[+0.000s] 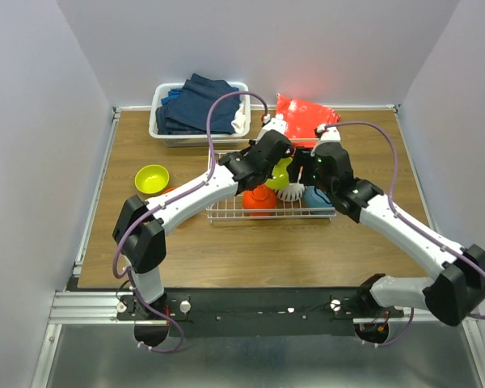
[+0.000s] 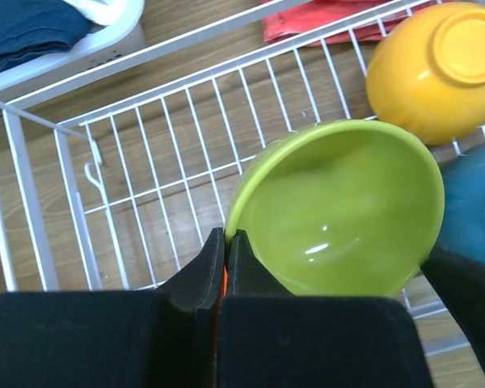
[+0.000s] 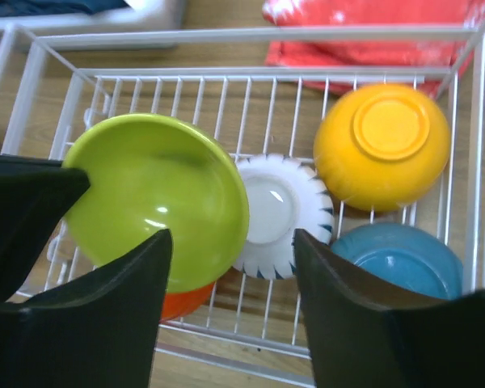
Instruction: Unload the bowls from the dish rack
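Note:
The white wire dish rack [image 1: 226, 212] stands mid-table. My left gripper [image 2: 226, 238] is shut on the rim of a lime green bowl [image 2: 339, 210], which is held tilted in the air over the rack above a red-orange bowl [image 3: 182, 301]. My right gripper [image 3: 230, 242] is open and empty, hovering over the rack's near side by the white ribbed bowl [image 3: 279, 214]. An upside-down yellow-orange bowl [image 3: 384, 145] and a teal bowl [image 3: 400, 259] sit at the rack's right end. A second lime green bowl [image 1: 151, 179] rests on the table left of the rack.
A white plastic tub of dark blue clothes [image 1: 198, 113] stands at the back left. A red bag [image 1: 303, 113] lies behind the rack. The two arms meet close together over the rack. Walls close in the table on three sides.

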